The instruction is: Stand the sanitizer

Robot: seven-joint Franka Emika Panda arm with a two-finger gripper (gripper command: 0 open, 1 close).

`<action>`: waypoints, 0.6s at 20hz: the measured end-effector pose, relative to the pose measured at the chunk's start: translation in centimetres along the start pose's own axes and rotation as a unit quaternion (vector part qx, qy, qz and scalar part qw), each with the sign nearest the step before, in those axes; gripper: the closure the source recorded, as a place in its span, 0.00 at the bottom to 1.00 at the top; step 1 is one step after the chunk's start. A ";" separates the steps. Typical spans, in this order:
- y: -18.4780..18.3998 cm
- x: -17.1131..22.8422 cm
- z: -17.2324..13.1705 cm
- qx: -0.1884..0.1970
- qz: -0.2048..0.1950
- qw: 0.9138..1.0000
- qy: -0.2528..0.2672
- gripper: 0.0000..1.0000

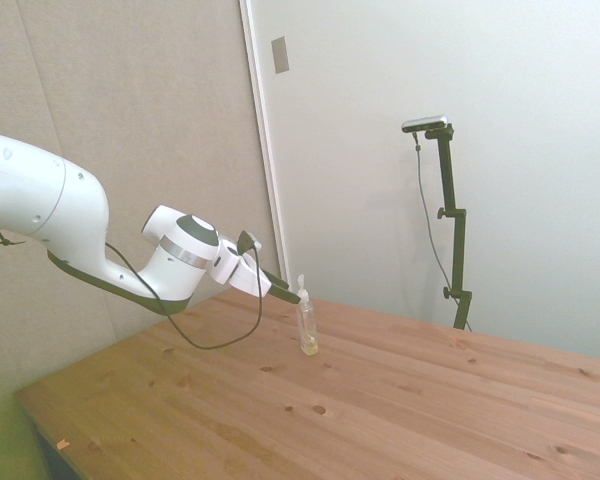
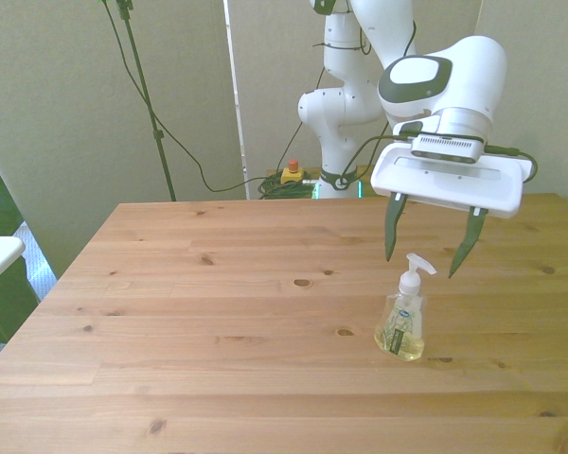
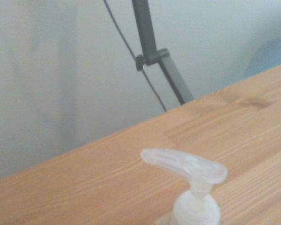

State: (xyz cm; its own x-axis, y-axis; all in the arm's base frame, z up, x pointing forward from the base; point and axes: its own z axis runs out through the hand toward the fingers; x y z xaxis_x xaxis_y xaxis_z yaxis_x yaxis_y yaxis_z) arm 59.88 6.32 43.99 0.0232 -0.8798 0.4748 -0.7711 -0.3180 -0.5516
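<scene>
My arm (image 2: 360,95) is glossy white with rounded joints and dark grey caps. A black cable (image 1: 210,335) loops beneath my wrist. My jaws are two slim dark tapered fingers (image 2: 394,227) under a flat white housing.

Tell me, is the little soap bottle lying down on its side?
No, the sanitizer stands upright on the table with its pump top pointing up.

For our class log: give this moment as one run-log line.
sanitizer: upright on table | gripper: open, around pump top, not gripping | task: bottle standing
</scene>
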 end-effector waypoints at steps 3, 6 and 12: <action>1.7 -0.5 0.0 -0.026 -0.028 0.998 -0.054 0.00; 3.2 -1.3 -0.4 -0.050 -0.062 0.992 -0.099 0.00; 2.1 -0.4 -3.0 -0.096 -0.142 0.971 -0.165 0.00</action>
State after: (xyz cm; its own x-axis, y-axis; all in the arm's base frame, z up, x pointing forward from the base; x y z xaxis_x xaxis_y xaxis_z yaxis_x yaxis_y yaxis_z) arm 56.35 7.11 44.69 0.4309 -0.8416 0.3256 -0.8073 -0.5208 -0.2776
